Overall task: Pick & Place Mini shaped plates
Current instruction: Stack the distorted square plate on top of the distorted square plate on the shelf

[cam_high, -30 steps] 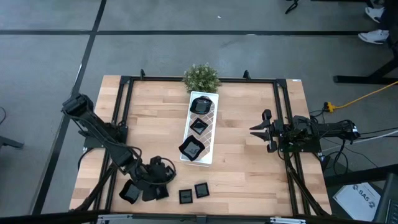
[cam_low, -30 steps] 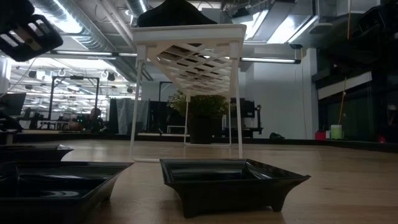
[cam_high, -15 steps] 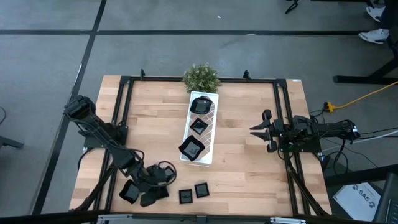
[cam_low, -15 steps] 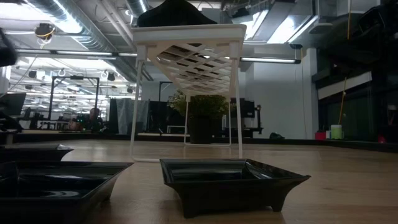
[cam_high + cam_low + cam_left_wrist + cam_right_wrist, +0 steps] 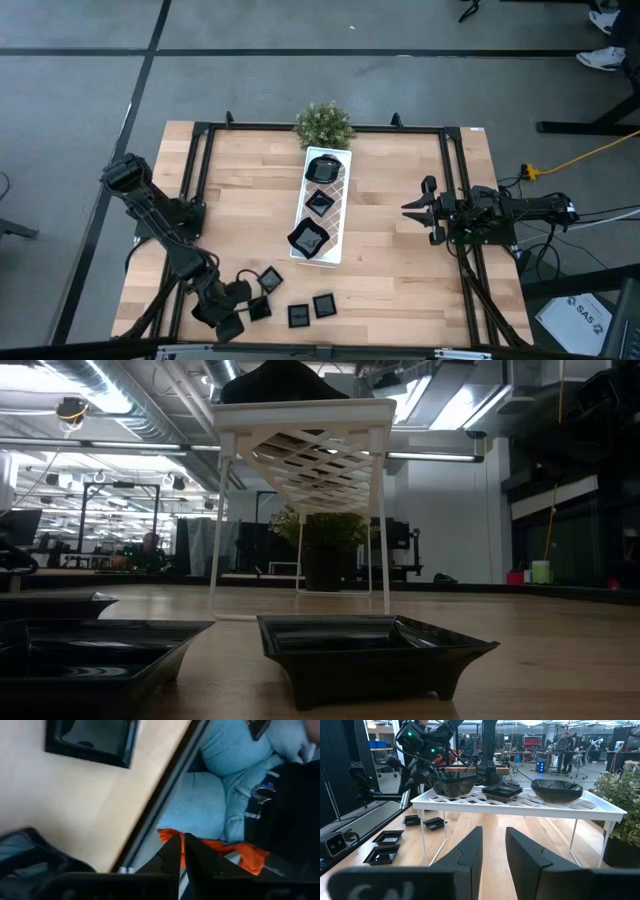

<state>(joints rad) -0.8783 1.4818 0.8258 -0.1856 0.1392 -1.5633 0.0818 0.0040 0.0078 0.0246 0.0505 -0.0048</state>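
Nearby, potted plant (image 5: 323, 124) behind white tray (image 5: 334, 215), left jaws together, right jaws apart

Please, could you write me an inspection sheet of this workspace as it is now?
Surface: wooden table, black frame around it.
Job's things: three black plates on the white tray; at least four loose plates near the front edge.
Clutter: potted plant behind the tray.
Grippers: left gripper at the front left by the loose plates, jaws together, nothing between; right gripper waiting at the right, jaws open, empty.
Cables: yellow cable on the floor, right.
Surroundings: person in blue jeans beside the table edge.
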